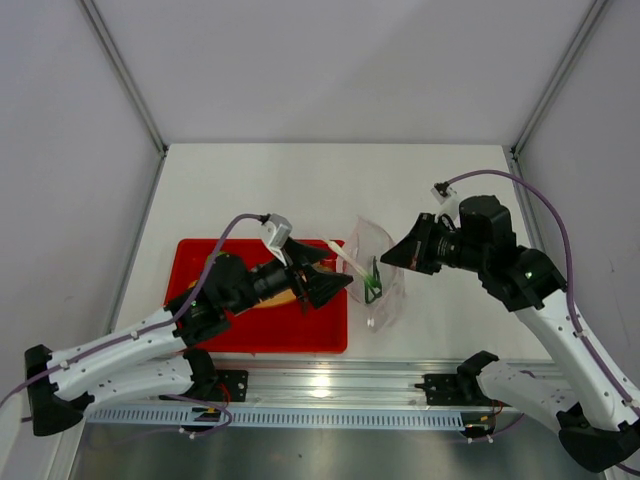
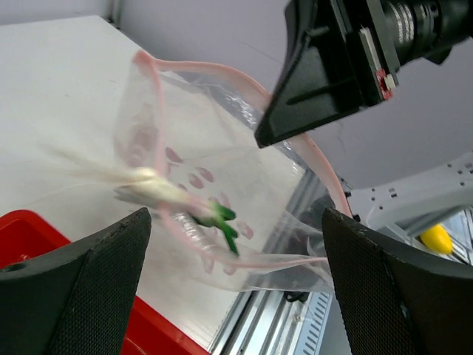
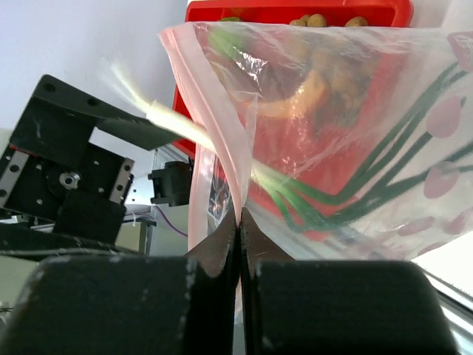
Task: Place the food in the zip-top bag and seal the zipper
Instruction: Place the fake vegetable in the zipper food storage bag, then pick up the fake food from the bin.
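While the right gripper point(image 1: 398, 256) holds the bag point(image 1: 388, 305) up just right of the red tray point(image 1: 280, 335), the view from above shows the green stalks point(image 1: 372, 284) only partly inside, their pale end poking out of the mouth toward the left; the left gripper point(image 1: 332, 272) hangs over the tray's right edge, just beside that pale end, fingers spread and nothing between them.

From the left wrist, both fingers stand wide apart at the bottom corners; the stalks point(image 2: 174, 198) lie across the pink strip point(image 2: 157, 89) of the bag's mouth, leaves in, root end out.

From the right wrist, the jaws are pressed together on the bag's rim, clamping the plastic at one spot; tan balls point(image 3: 318, 20) sit on the tray beyond, not yet bagged.

The trouble I'd expect: the stalks look balanced on the rim, so a nudge or a sag of the bag could tip them back out; one pinch is all that carries the bag, and added weight may pull it free; the strip will not close over anything lying across it.
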